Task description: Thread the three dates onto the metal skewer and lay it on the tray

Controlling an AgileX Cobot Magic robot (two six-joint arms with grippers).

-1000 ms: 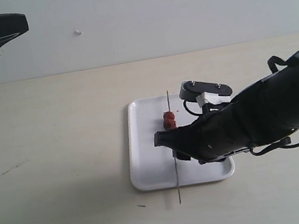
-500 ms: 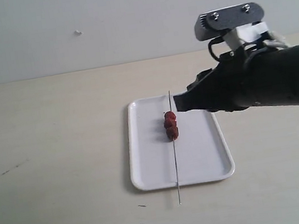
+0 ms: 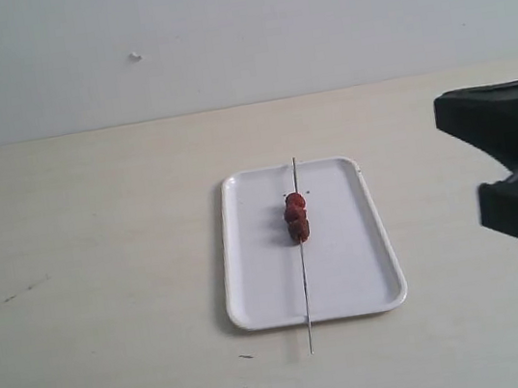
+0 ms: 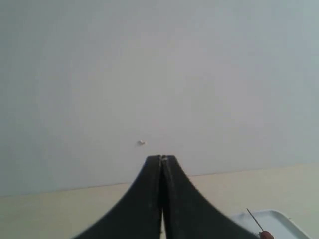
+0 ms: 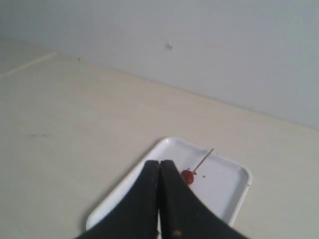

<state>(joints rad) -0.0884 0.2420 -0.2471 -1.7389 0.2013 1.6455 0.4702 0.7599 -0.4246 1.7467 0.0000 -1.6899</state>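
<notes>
In the exterior view, a flat white rectangular plastic tray (image 3: 256, 272) with rounded corners sits in the middle of the pale wooden bench (image 3: 105, 275). A thin straight grey metal skewer (image 3: 306, 289) lies lengthwise across it. Its near end juts past the tray's rim over the bench. Three small wrinkled dark red dates (image 3: 296, 219) are threaded on its far half, touching one another in a row. A black part of the right arm (image 3: 512, 122) shows at the right edge, well apart from the tray.

In the left wrist view, the black left pincer (image 4: 161, 159) has its jaws pressed together on nothing, raised before a plain grey wall (image 4: 149, 74).

In the right wrist view, the black right pincer (image 5: 160, 163) is likewise closed and empty, above the bench, with the tray and skewer beyond it.
</notes>
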